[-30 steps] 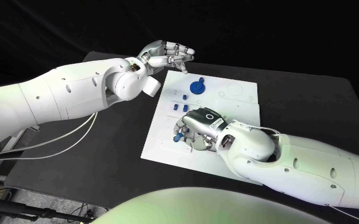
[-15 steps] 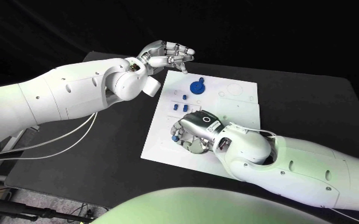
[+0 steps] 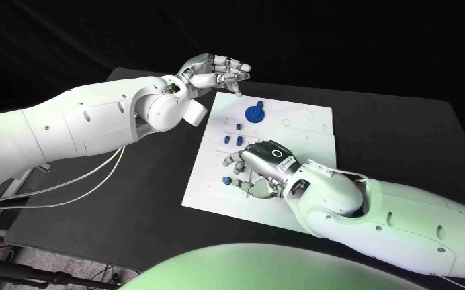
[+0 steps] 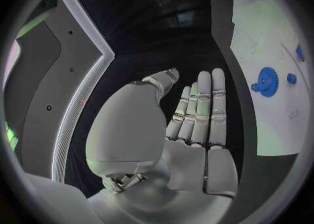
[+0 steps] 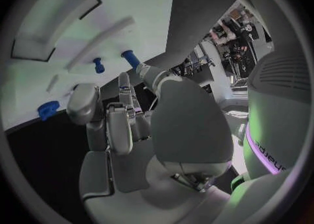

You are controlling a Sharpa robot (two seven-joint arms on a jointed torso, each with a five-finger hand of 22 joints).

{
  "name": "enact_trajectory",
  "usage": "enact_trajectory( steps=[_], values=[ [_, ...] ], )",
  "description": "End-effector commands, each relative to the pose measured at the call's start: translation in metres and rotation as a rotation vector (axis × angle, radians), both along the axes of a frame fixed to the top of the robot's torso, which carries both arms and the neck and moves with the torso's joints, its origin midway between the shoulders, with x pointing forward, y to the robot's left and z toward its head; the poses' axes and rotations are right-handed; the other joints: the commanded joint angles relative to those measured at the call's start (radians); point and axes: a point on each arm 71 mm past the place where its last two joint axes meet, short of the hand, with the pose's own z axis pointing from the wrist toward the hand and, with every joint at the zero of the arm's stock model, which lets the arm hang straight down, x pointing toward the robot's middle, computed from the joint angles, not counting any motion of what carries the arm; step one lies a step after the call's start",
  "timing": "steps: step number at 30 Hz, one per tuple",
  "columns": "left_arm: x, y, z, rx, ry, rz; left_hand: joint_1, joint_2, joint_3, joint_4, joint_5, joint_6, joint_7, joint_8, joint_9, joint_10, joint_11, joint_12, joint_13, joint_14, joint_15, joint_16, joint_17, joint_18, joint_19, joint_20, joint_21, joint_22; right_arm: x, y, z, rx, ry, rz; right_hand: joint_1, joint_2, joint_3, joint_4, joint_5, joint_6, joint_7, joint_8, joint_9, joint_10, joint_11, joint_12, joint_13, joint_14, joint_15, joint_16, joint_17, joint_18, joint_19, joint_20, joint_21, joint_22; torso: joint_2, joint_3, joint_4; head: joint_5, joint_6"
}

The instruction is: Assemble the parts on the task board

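Parts (image 3: pixel 228 139) lie small and blue on the task board (image 3: pixel 310 132) mid-counter. My right hand (image 3: pixel 254 169) hovers low over its near half, fingers spread, holding nothing. My left hand (image 3: pixel 215 72) hangs open past its far-left corner.

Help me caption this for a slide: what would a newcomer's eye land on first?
First the white task board in the middle of the black table, with a blue gear standing near its far end. Then the right hand low over the board's near part beside a small blue piece, and the left hand raised, holding nothing, beyond the board's far corner.
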Motion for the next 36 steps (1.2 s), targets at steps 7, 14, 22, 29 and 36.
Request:
enact_trajectory(
  steps=[7, 14, 22, 29, 36],
  values=[
    [-0.001, 0.000, 0.000, -0.006, 0.003, -0.016, -0.003, 0.006, -0.006, -0.002, -0.003, -0.005, 0.038, 0.005, 0.001, -0.007, 0.003, 0.006, 0.001, -0.006, 0.000, 0.004, 0.001, 0.013, 0.005, -0.001, -0.005, -0.001, 0.017, -0.053, 0.035, 0.212, 0.114, -0.173, 0.009, 0.003, -0.018, 0.002, 0.024, 0.066, 0.014, 0.033, 0.011, 0.093, -0.007, 0.078, 0.043, 0.041, 0.000, 0.009, 0.008, -0.011, 0.011, -0.003, 0.013, 0.013, -0.002, -0.0012, -0.0013, -0.035, 0.015],
    [-0.001, 0.006, 0.000, 0.000, 0.004, -0.003, -0.003, 0.006, -0.006, -0.002, -0.003, -0.005, 0.038, 0.005, 0.001, -0.007, 0.003, 0.006, 0.001, -0.006, 0.000, 0.004, 0.001, 0.013, 0.005, -0.001, -0.005, -0.001, 0.035, -0.133, 0.034, 0.169, 0.371, -0.427, -0.068, 0.025, -0.207, 0.091, 0.095, 0.036, -0.014, 0.171, 0.062, 0.094, -0.035, 0.874, 0.820, 0.061, -0.026, 0.057, 0.097, -0.028, 0.054, -0.024, 0.092, 0.082, -0.008, -0.0036, -0.0089, -0.107, 0.022],
    [-0.003, 0.009, 0.000, 0.001, 0.002, 0.002, -0.003, 0.006, -0.006, -0.002, -0.003, -0.005, 0.038, 0.005, 0.001, -0.007, 0.003, 0.006, 0.001, -0.006, 0.000, 0.004, 0.001, 0.013, 0.005, -0.001, -0.005, -0.001, 0.023, -0.189, 0.021, 0.073, 0.416, -0.591, -0.070, 0.047, -0.347, 0.156, 0.104, 0.016, -0.021, 0.275, 0.092, 0.236, -0.037, 1.293, 1.270, 0.081, -0.023, 0.103, 0.209, -0.040, 0.081, -0.023, 0.151, 0.132, -0.013, -0.0029, -0.0198, -0.169, 0.018],
    [-0.005, 0.010, 0.000, 0.001, 0.003, 0.003, -0.003, 0.006, -0.006, -0.002, -0.003, -0.005, 0.038, 0.005, 0.001, -0.007, 0.003, 0.006, 0.001, -0.006, 0.000, 0.004, 0.001, 0.013, 0.005, -0.001, -0.005, -0.001, 0.010, -0.202, 0.009, 0.002, 0.392, -0.653, -0.081, 0.061, -0.404, 0.158, 0.103, 0.023, -0.027, 0.294, 0.096, 0.250, -0.042, 1.316, 1.299, 0.085, -0.027, 0.111, 0.231, -0.043, 0.089, -0.026, 0.168, 0.146, -0.015, -0.0026, -0.0215, -0.187, 0.013],
    [-0.006, 0.012, -0.001, 0.002, 0.004, 0.005, -0.004, 0.006, -0.007, -0.001, -0.003, -0.007, 0.038, 0.008, 0.002, -0.010, 0.004, 0.010, 0.002, -0.007, 0.001, 0.004, 0.001, 0.013, 0.005, 0.000, -0.008, -0.003, 0.001, -0.200, -0.002, -0.042, 0.381, -0.666, -0.099, 0.075, -0.459, 0.160, 0.102, 0.027, -0.031, 0.304, 0.097, 0.255, -0.045, 1.323, 1.310, 0.087, -0.029, 0.114, 0.240, -0.045, 0.094, -0.028, 0.177, 0.154, -0.013, -0.0032, -0.0207, -0.190, 0.008]
  ],
)
